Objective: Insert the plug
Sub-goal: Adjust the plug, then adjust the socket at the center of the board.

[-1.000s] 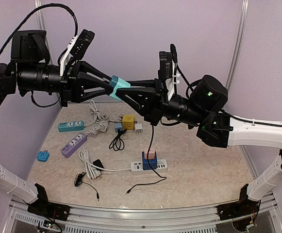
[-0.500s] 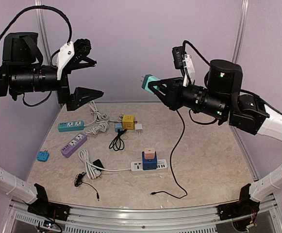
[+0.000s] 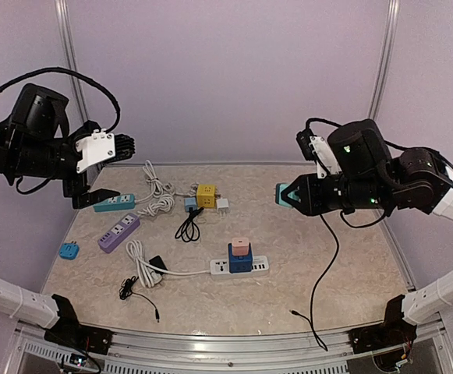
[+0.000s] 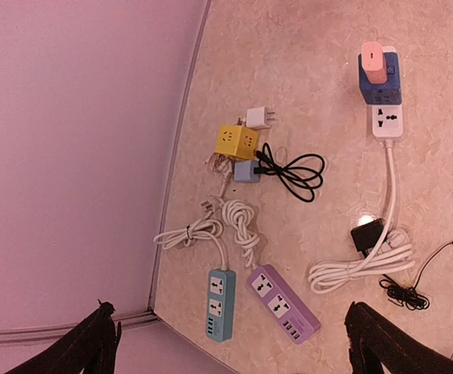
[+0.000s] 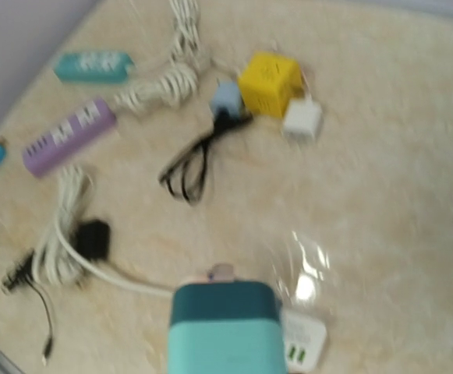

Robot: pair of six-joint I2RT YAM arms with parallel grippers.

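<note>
The plug (image 3: 282,194) is a teal block. My right gripper (image 3: 290,195) is shut on it, high above the table's right half, and a black cable (image 3: 325,269) hangs from there to the table. In the blurred right wrist view the plug (image 5: 224,331) fills the bottom centre and hides the fingers. Below it lies the white power strip (image 3: 220,267), carrying a blue adapter (image 3: 239,261) topped by a pink plug (image 3: 241,245). My left gripper (image 3: 105,171) hangs open and empty, high at the far left. Its dark fingertips (image 4: 93,343) stand wide apart in the left wrist view.
A teal strip (image 3: 114,202) and a purple strip (image 3: 118,231) lie at the left with coiled white cords (image 3: 157,204). A yellow cube socket (image 3: 206,195), a white adapter (image 3: 223,206) and black cable loops (image 3: 189,226) sit mid-table. A small blue adapter (image 3: 69,251) lies near the left edge.
Both grippers met on the teal plug a second ago. The left one opened, let go and drew back left. The right arm carried the plug right and lower.
</note>
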